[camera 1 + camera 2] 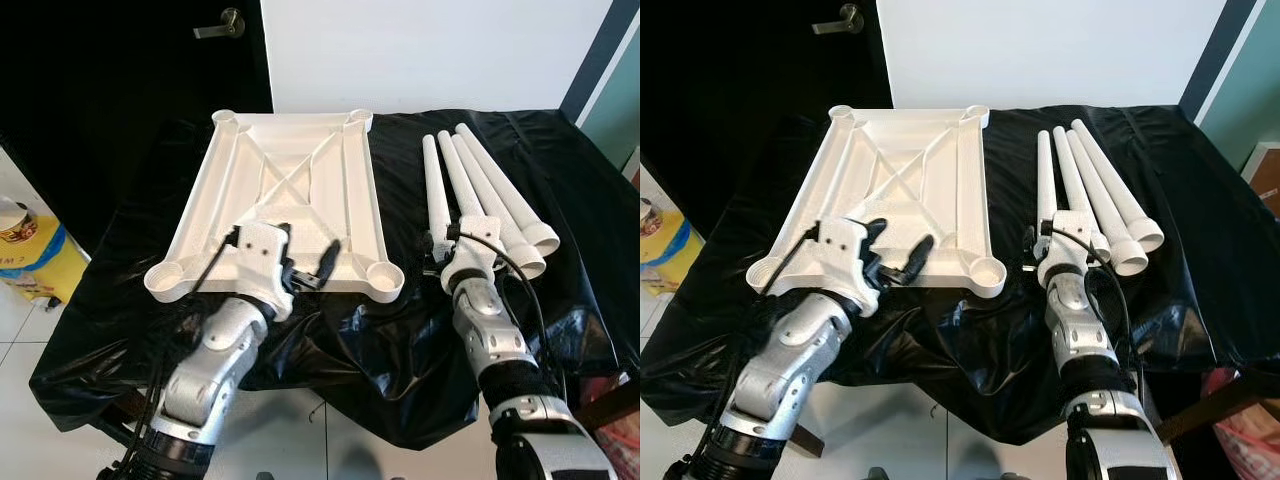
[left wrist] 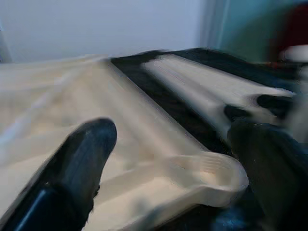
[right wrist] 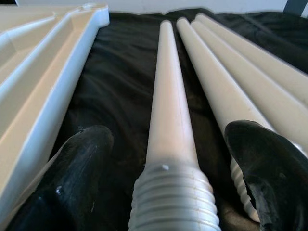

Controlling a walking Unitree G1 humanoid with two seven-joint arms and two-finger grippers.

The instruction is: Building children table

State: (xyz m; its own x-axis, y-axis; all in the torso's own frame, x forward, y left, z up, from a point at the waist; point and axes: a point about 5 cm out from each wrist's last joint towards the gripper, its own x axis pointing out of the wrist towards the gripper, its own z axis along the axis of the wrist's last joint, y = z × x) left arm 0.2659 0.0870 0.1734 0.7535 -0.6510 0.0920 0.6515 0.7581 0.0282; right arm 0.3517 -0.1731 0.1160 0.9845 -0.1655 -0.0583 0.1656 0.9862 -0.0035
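A white plastic tabletop is laid upside down on the black cloth, with four white table legs side by side to its right. The left gripper is held with fingers spread over the tabletop's near edge. The right gripper is spread around the leftmost leg's threaded end.

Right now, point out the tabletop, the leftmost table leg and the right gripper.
tabletop (image 1: pixel 300 165): left eye view, cross ribs of its underside.
leftmost table leg (image 3: pixel 168 96): right wrist view, mid shaft.
right gripper (image 3: pixel 168 178): right wrist view, between its fingertips.
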